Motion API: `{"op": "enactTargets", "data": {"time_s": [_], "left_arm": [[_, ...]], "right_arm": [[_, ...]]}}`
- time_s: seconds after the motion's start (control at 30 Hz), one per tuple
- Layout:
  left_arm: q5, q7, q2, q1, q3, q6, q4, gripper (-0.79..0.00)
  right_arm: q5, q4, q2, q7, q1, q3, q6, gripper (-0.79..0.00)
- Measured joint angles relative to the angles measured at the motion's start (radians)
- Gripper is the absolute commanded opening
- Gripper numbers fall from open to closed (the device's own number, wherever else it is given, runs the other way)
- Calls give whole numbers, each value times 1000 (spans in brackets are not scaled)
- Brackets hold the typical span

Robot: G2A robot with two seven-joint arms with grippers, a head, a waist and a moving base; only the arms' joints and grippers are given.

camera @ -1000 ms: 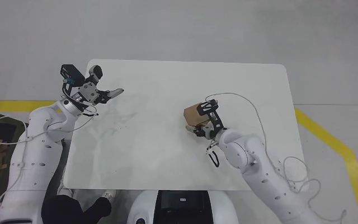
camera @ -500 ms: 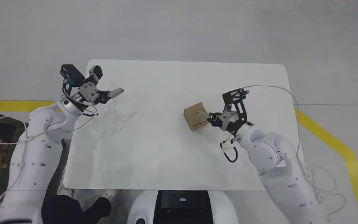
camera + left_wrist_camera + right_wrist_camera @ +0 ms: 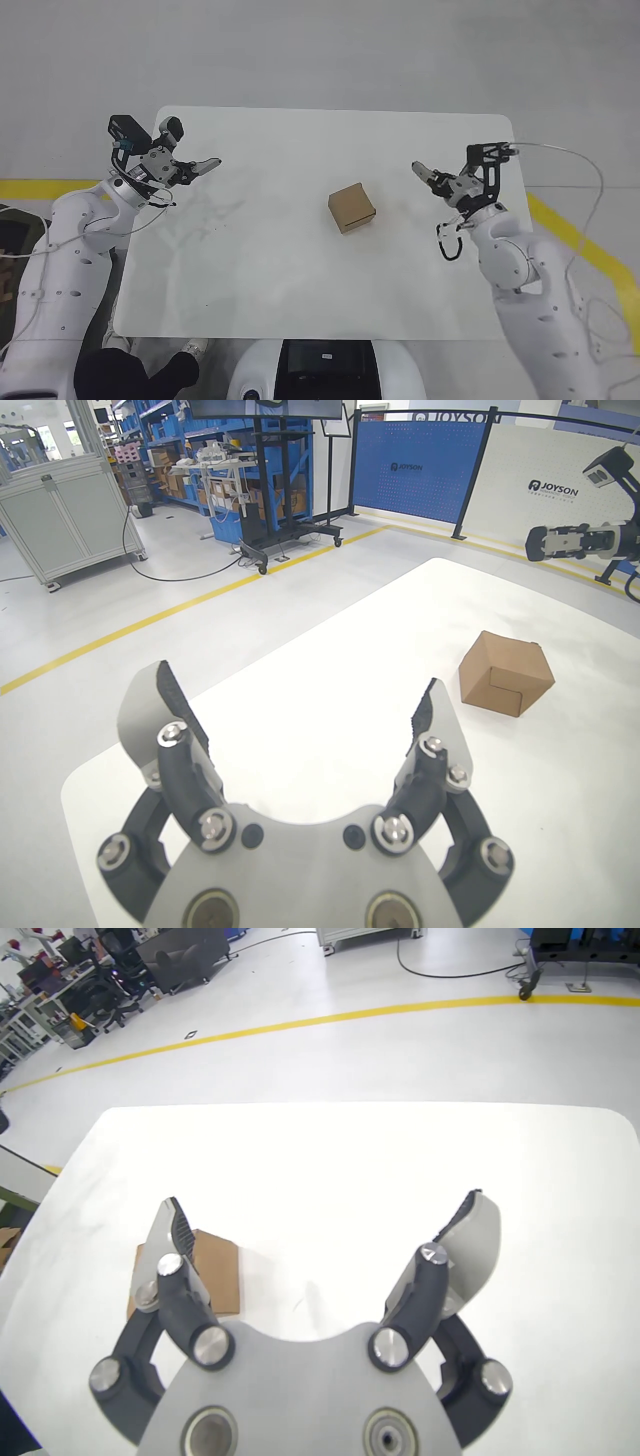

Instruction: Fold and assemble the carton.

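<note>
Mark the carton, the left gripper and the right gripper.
carton (image 3: 352, 207), top view, middle of its upper face.
left gripper (image 3: 297, 680), left wrist view, midway between its fingertips.
right gripper (image 3: 324, 1200), right wrist view, midway between its fingertips.

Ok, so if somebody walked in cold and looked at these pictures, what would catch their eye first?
A small cube-shaped brown carton sits alone near the middle of the white table. The left gripper and right gripper hang over opposite sides of the table, jaws open, neither touching the carton.
</note>
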Motion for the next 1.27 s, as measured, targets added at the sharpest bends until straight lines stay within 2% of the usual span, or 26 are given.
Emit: {"op": "enactTargets", "data": {"time_s": [0.33,1.27], "left_arm": [[0,0,0,0,0,0,0,0],[0,0,0,0,0,0,0,-1]], "right_arm": [[-88,-16,10,-12,-24,74,19,0],[-100,-19,10,-10,-25,76,23,-1]]}}
